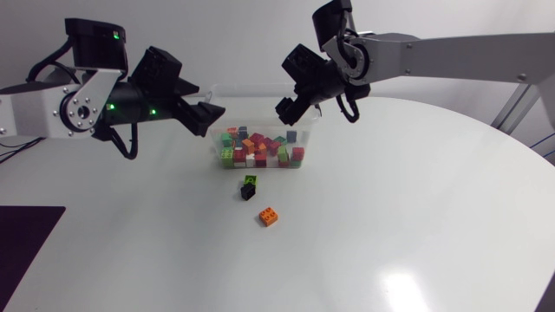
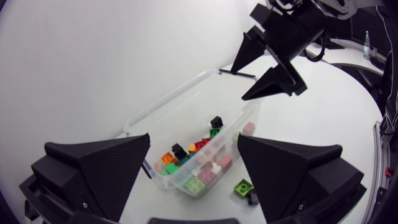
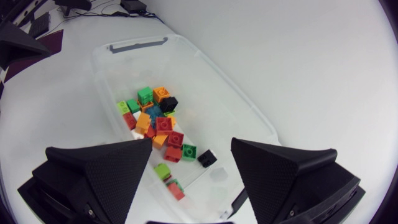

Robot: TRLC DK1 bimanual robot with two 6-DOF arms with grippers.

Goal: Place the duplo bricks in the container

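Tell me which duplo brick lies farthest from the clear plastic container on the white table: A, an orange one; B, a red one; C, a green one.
A: the small orange duplo brick lies beyond the green and black bricks, which sit nearer the clear plastic container.

There are 1 container (image 3: 211, 99), 2 pincers (image 1: 208, 117) (image 1: 289, 111) and 3 loose bricks (image 1: 250, 181) (image 1: 248, 193) (image 1: 269, 217).

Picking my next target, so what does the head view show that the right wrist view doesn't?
Only the head view: three loose bricks on the table in front of the container, a green brick, a black brick and an orange brick. Only the right wrist view: the container's dark handle, seen from above. Both: the pile of bricks inside and the open right gripper over it.
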